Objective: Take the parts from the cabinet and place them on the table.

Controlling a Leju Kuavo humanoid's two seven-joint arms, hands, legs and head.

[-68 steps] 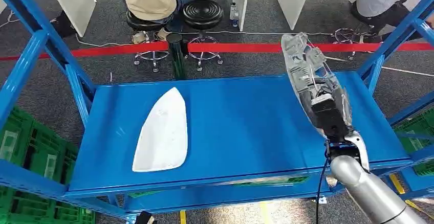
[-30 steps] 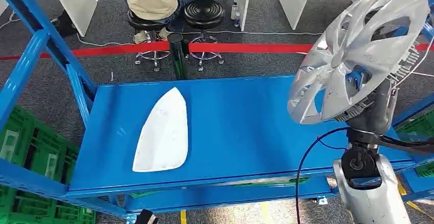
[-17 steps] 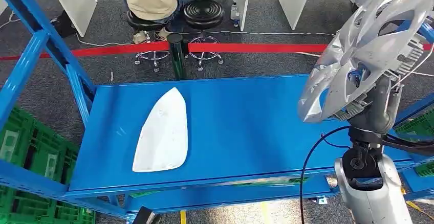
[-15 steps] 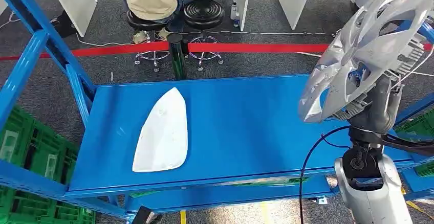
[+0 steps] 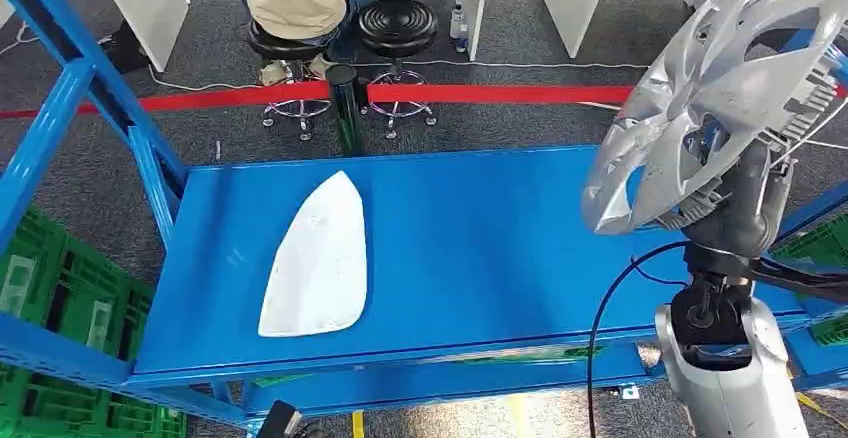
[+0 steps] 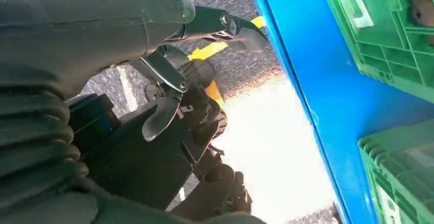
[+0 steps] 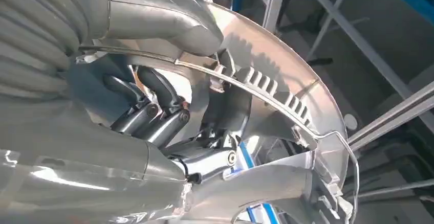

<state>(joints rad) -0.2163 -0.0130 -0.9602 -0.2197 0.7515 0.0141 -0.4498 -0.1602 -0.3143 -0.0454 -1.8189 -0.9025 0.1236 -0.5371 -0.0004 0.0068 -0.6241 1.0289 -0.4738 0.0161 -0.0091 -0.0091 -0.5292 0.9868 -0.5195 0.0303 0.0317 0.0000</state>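
Right hand (image 5: pixel 735 193) grips silver hubcap (image 5: pixel 720 88) by rim and spoke, raised over blue shelf's (image 5: pixel 470 248) right end; looks light, thin plastic, slick, flexy, so rim grip seems safest.

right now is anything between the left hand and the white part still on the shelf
Cannot tell: the white part lies alone on the blue shelf, but the left hand hangs low beside the rack, path unseen.
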